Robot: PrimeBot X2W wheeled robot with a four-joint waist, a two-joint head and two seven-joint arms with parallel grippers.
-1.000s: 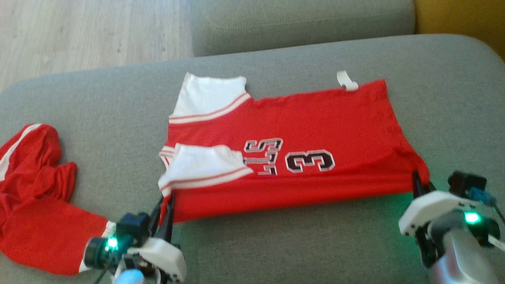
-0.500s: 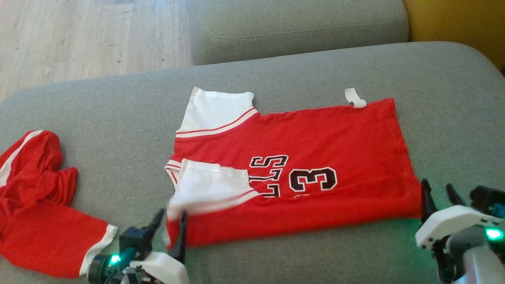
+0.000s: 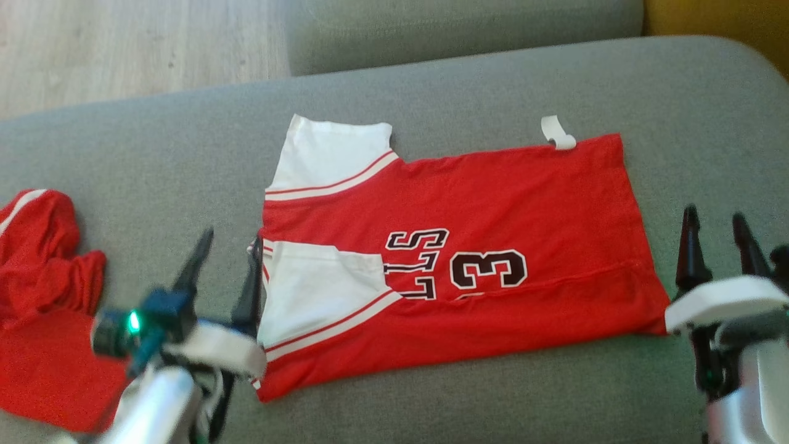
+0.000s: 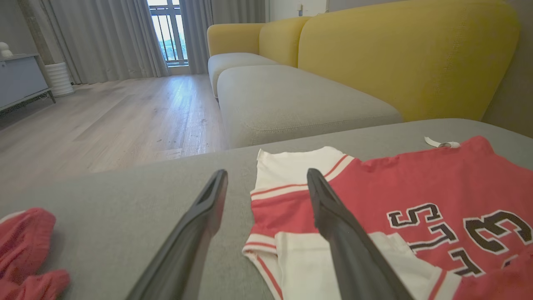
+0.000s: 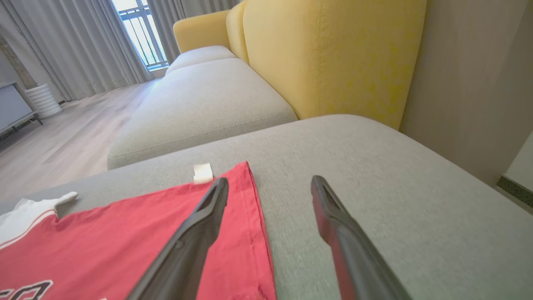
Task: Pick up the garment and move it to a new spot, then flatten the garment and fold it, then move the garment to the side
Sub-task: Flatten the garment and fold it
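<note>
I see the red short-sleeved jersey [image 3: 493,209], white at both sleeves and printed with dark outlined letters and a numeral 3, lying spread on the grey fabric cushion [image 3: 154,148]. Its sleeves point to my left and its hem to my right. A near strip of red cloth is turned over onto the body, and the near white sleeve lies on top of the red. A small white tag [image 3: 558,132] sticks out from the far edge by the hem corner.

The left gripper [image 3: 232,237] stands at the sleeve end, just beside the collar edge. Its two dark fingers point away from me, spread apart, with nothing between them. In the left wrist view, one finger crosses in front of the sleeves and the other lies over bare cushion. I cannot tell whether the tips touch the fabric. The pale forearm rises from the lower left corner.

The right gripper [image 3: 714,213] stands just beside the hem's near corner, over bare cushion. Its fingers point away from me, parted and empty. In the right wrist view, one finger overlaps the red cloth.

A crumpled red garment [image 3: 43,277] with white trim lies at the cushion's left end, well apart from the jersey. Beyond the cushion are a second grey seat [image 4: 291,100], a pale wooden floor [image 3: 123,43] and a yellow upholstered backrest [image 4: 395,54].
</note>
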